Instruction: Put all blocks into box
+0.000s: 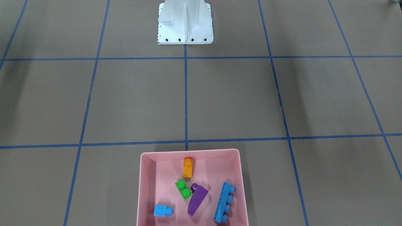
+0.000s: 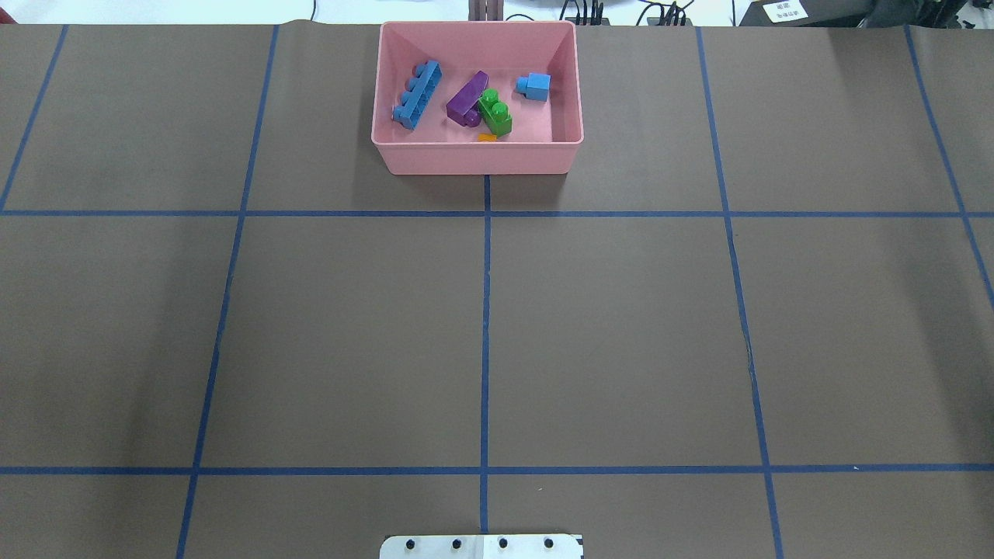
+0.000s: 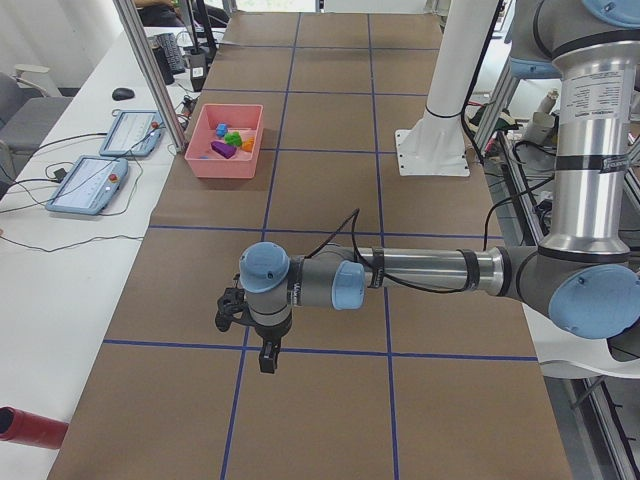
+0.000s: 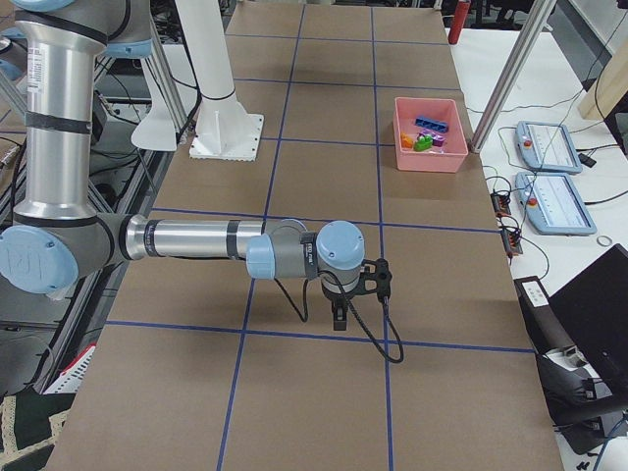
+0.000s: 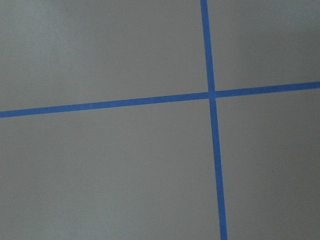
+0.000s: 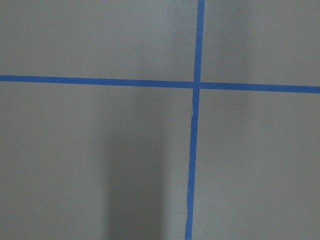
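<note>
The pink box (image 1: 190, 151) sits at the table's far side from the robot, on the centre line; it also shows in the overhead view (image 2: 474, 159). Inside it lie the orange block (image 1: 187, 168), the green block (image 1: 183, 188), the purple wedge (image 1: 198, 199), the long blue bar (image 1: 224, 202) and the small blue cube (image 1: 161, 210). My left gripper (image 3: 262, 350) and right gripper (image 4: 339, 316) hang over bare table far from the box, and show only in the side views. I cannot tell whether they are open or shut. Both wrist views show only table and blue tape.
The white metal base (image 1: 185, 28) stands at the robot's side of the table. Blue tape lines grid the brown surface. Control pendants (image 3: 88, 185) lie on the white bench past the box, and a red cylinder (image 3: 30, 425) lies near the table's end.
</note>
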### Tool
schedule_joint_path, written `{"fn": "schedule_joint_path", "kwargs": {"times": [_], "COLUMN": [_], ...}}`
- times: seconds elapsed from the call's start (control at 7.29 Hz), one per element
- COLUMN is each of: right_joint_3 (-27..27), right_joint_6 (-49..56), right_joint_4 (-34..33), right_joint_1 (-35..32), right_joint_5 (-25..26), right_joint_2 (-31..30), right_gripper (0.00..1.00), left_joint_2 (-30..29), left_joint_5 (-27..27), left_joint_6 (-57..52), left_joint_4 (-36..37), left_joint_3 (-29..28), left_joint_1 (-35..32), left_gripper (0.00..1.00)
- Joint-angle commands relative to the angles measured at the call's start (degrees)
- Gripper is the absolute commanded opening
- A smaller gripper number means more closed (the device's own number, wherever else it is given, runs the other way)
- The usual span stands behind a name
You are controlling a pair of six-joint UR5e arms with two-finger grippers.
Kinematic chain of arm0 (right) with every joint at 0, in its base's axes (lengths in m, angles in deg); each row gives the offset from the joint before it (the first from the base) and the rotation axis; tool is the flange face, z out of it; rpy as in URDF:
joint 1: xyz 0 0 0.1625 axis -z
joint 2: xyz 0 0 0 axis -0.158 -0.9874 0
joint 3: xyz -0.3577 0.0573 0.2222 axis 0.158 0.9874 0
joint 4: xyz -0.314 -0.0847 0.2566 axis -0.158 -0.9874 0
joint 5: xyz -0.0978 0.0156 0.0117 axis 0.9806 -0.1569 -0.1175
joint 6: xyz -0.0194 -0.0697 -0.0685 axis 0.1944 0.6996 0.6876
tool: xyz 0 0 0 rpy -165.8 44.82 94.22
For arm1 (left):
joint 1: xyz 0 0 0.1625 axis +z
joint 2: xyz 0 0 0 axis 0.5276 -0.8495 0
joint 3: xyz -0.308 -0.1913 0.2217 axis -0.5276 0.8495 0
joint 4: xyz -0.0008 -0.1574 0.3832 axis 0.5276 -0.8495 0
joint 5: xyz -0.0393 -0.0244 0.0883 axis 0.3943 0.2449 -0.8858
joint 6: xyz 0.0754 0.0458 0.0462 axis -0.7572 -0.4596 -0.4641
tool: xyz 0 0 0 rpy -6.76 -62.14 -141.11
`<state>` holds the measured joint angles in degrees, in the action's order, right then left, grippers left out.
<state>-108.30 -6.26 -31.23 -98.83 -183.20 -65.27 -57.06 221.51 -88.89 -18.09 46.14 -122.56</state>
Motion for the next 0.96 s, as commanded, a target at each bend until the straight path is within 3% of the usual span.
{"fn": "schedule_joint_path", "kwargs": {"times": [0.0, 0.82], "right_joint_3": [-0.1, 0.2], "right_joint_6": [-0.2, 0.7], "right_joint_4": [-3.1, -3.3], "right_joint_1": [0.3, -1.8], "right_joint_5": [0.2, 0.6], "right_joint_2": [2.4, 1.8], "right_gripper": [1.00, 1.00], "left_joint_2": [-0.4, -0.4], "left_joint_5": [0.2, -0.5], "left_joint_6": [0.8, 0.7], "left_joint_4": [0.0, 0.0], "left_joint_3": [0.3, 0.3], "left_joint_1": [0.1, 0.1], "left_gripper": [1.00, 1.00]}}
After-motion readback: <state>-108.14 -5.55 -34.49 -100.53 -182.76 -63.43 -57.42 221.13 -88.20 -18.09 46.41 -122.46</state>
